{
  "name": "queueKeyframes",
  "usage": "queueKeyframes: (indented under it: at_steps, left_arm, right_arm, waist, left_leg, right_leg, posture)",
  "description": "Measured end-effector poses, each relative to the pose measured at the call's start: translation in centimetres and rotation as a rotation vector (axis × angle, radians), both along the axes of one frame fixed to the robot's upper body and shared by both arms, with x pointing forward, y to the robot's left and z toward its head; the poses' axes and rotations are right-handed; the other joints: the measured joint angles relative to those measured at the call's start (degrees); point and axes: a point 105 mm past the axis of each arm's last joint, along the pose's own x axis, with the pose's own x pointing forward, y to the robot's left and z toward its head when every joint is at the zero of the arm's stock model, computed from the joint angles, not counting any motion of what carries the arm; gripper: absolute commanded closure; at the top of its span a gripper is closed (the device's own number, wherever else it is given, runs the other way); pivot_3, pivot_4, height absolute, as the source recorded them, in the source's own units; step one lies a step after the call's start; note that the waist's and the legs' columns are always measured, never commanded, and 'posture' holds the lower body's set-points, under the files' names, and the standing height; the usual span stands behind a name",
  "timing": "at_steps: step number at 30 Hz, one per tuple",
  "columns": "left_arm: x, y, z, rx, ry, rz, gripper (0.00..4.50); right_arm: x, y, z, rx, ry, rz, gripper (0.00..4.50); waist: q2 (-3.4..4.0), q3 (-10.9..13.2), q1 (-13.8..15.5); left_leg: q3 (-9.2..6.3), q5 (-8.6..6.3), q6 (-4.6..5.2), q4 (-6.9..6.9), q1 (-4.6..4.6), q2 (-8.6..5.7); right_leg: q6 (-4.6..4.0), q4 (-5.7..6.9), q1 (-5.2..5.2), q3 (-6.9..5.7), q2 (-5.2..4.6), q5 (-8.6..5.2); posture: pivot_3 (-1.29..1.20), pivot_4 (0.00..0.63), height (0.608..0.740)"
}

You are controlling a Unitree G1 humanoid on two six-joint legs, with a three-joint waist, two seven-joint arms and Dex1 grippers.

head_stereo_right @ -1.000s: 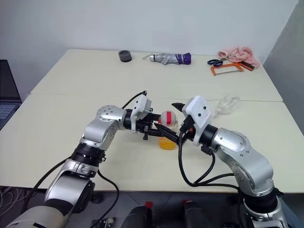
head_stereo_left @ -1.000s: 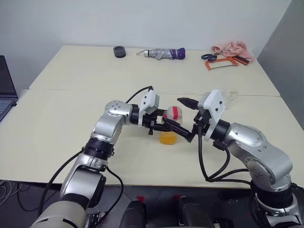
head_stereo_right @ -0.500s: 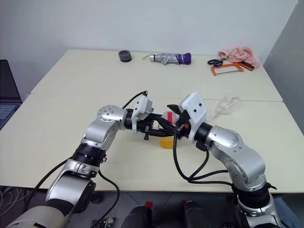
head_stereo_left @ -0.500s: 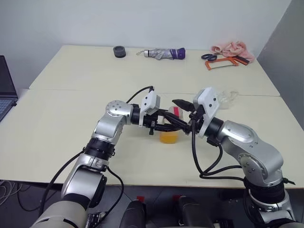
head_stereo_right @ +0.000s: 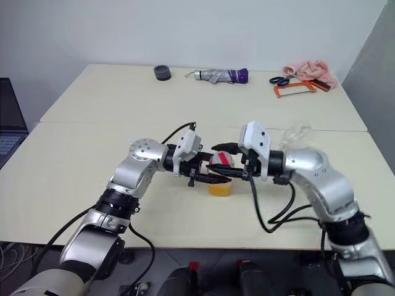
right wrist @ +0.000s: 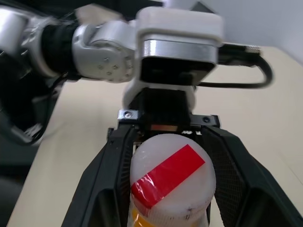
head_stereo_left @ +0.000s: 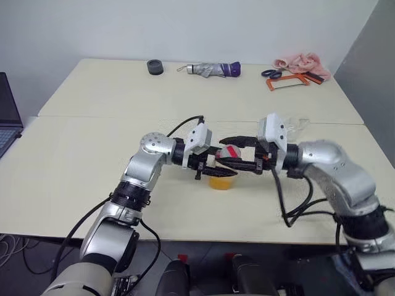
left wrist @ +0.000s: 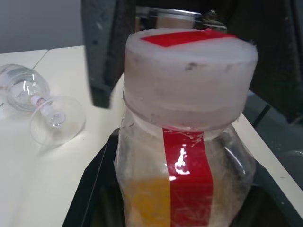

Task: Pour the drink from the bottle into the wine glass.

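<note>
A cream-coloured surface [head_stereo_left: 74,154] carries a two-armed robot's work at its middle. The left end effector [head_stereo_left: 217,168] reaches in from the left with its two black fingers shut on the body of the bottle [head_stereo_left: 223,169], a small clear bottle held upright just above the surface, the orange-yellow drink [head_stereo_left: 221,180] filling its lower part. The right end effector [head_stereo_left: 229,152] comes in level from the opposite side, its fingers part-closed around the cap [right wrist: 171,182], which looks whitish with a red strip across its top; the right wrist view shows a finger on each side of the cap, though contact cannot be confirmed. This pairing likely serves to unscrew the cap: one arm steadies the bottle while the other takes the top, a step needed before any pouring. The wine glass [left wrist: 35,101] lies on its side on the surface beyond the right arm, empty, well apart from the bottle. A folded umbrella [head_stereo_left: 213,69], a dark roll [head_stereo_left: 155,66], a pink cloth [head_stereo_left: 302,62] and scissors [head_stereo_left: 271,73] sit along the far edge. Compared with a second ago, the right end effector, then wide open and angled up beside the bottle, has swung level and narrowed over the cap; the left grip and the bottle are unchanged.
</note>
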Motion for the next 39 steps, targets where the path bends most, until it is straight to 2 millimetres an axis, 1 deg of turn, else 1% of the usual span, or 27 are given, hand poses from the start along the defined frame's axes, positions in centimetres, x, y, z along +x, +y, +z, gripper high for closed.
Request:
queueKeyframes:
  at_steps: [3,5,6,8,9,10,12,14,15,17,20,24,31,34,39]
  left_arm:
    - [0.1,0.0,0.0,-0.001,0.002,0.007,2.63]
    - [0.1,-0.1,0.1,-0.004,0.004,0.013,2.63]
    - [0.3,-0.2,0.3,-0.021,0.011,0.03,2.63]
    - [0.8,0.3,0.8,-0.049,0.002,0.076,2.63]
    - [1.1,0.6,1.0,-0.056,-0.003,0.096,2.63]
    - [1.3,0.7,1.2,-0.064,-0.009,0.115,2.63]
    - [1.5,0.8,1.2,-0.073,-0.011,0.136,2.63]
    - [1.7,0.7,1.2,-0.08,-0.007,0.149,2.63]
    - [1.8,0.6,1.1,-0.083,-0.005,0.153,2.63]
    - [2.1,0.5,0.9,-0.089,0.006,0.167,2.63]
    - [2.3,0.3,0.8,-0.094,0.01,0.167,2.63]
    - [2.5,0.0,1.0,-0.099,0.008,0.163,2.63]
    - [2.8,-0.3,0.8,-0.093,0.005,0.159,2.63]
    - [2.7,-0.2,0.8,-0.093,-0.002,0.154,2.63]
    - [2.7,-0.2,0.8,-0.092,-0.005,0.15,2.63]
  right_arm:
    - [0.4,-0.2,0.1,-0.002,0.011,0.035,2.59]
    - [0.5,-0.3,0.1,0.021,0.026,0.016,1.86]
    - [0.7,-0.6,-0.1,0.047,0.037,-0.03,1.6]
    - [1.1,-1.5,-1.2,0.082,0.093,-0.119,0.91]
    - [1.2,-1.9,-1.4,0.102,0.111,-0.159,0.63]
    - [1.0,-2.4,-1.2,0.15,0.121,-0.213,0.27]
    - [-0.1,-2.6,0.1,0.251,0.106,-0.28,0.22]
    - [-1.4,-2.3,1.5,0.328,0.083,-0.322,0.22]
    - [-1.8,-2.2,1.8,0.371,0.081,-0.356,0.22]
    - [-2.7,-1.2,1.3,0.418,0.112,-0.418,0.22]
    - [-2.2,0.1,0.7,0.447,0.12,-0.561,0.22]
    - [-1.1,0.4,0.6,0.445,0.06,-0.692,0.22]
    - [-0.4,0.8,0.3,0.452,0.041,-0.759,0.22]
    - [-0.3,0.9,0.3,0.466,0.054,-0.762,0.79]
    - [-0.1,0.7,0.2,0.473,0.06,-0.779,2.59]
  waist:
    - [0.0,0.0,0.1]
    - [0.0,0.0,0.2]
    - [0.0,0.0,0.2]
    - [-0.01,0.0,0.2]
    - [0.01,0.0,0.2]
    - [0.02,0.0,0.2]
    - [0.04,0.0,0.3]
    - [0.04,0.0,0.3]
    - [0.03,0.0,0.3]
    - [0.04,0.0,0.2]
    - [0.06,0.0,-0.1]
    - [0.06,0.0,0.0]
    - [0.06,0.0,0.0]
    - [0.06,0.0,0.0]
    - [0.06,0.0,0.0]
  left_leg:
    - [-0.06,0.0,0.0,0.0,-0.03,0.06]
    - [-0.07,0.0,0.0,0.01,-0.06,0.05]
    - [-0.09,0.0,0.0,0.01,-0.07,0.04]
    - [-0.1,0.0,-0.01,0.04,-0.1,0.04]
    - [-0.09,0.0,-0.01,0.04,-0.1,0.03]
    - [-0.11,0.0,-0.01,0.03,-0.12,0.05]
    - [-0.14,0.01,-0.01,0.01,-0.14,0.05]
    - [-0.12,0.01,-0.01,0.02,-0.13,0.03]
    - [-0.14,0.01,-0.01,0.02,-0.11,0.03]
    - [-0.1,0.01,-0.01,0.02,-0.08,-0.02]
    - [-0.04,0.02,-0.03,0.04,-0.06,0.0]
    - [-0.02,0.02,-0.03,0.03,-0.07,0.0]
    - [-0.02,0.01,-0.02,0.01,-0.1,0.0]
    - [-0.02,0.01,-0.02,0.01,-0.09,0.0]
    - [-0.02,0.01,-0.02,0.01,-0.1,0.0]
  right_leg:
    - [-0.02,0.02,0.0,-0.03,0.04,0.0]
    - [-0.02,0.01,-0.01,-0.03,0.01,0.0]
    - [-0.02,0.01,-0.01,-0.03,-0.04,0.0]
    - [-0.02,0.03,-0.01,-0.04,-0.14,0.0]
    - [-0.02,0.04,-0.02,-0.03,-0.17,0.0]
    - [-0.02,0.05,-0.02,-0.02,-0.21,0.0]
    - [-0.01,0.04,-0.04,-0.04,-0.23,-0.01]
    - [-0.01,0.03,-0.03,-0.03,-0.23,0.0]
    - [-0.01,0.04,0.0,-0.05,-0.22,-0.01]
    - [0.0,0.07,-0.01,-0.01,-0.17,-0.01]
    - [0.02,0.09,-0.05,0.07,-0.02,-0.02]
    - [0.09,0.06,-0.05,0.07,0.0,-0.06]
    - [0.0,0.02,-0.06,0.07,0.0,-0.01]
    - [0.0,0.02,-0.06,0.07,0.01,-0.01]
    - [0.0,0.02,-0.05,0.07,0.0,-0.02]
  posture:
    - [0.0,0.15,0.74]
    - [0.0,0.15,0.74]
    - [0.0,0.15,0.74]
    - [0.0,0.15,0.74]
    - [0.0,0.15,0.74]
    - [0.0,0.15,0.74]
    - [0.0,0.15,0.74]
    - [0.0,0.15,0.74]
    - [0.0,0.15,0.74]
    - [0.0,0.15,0.74]
    - [0.0,0.15,0.74]
    - [0.0,0.15,0.74]
    - [0.0,0.15,0.74]
    - [0.0,0.15,0.74]
    - [0.0,0.15,0.74]
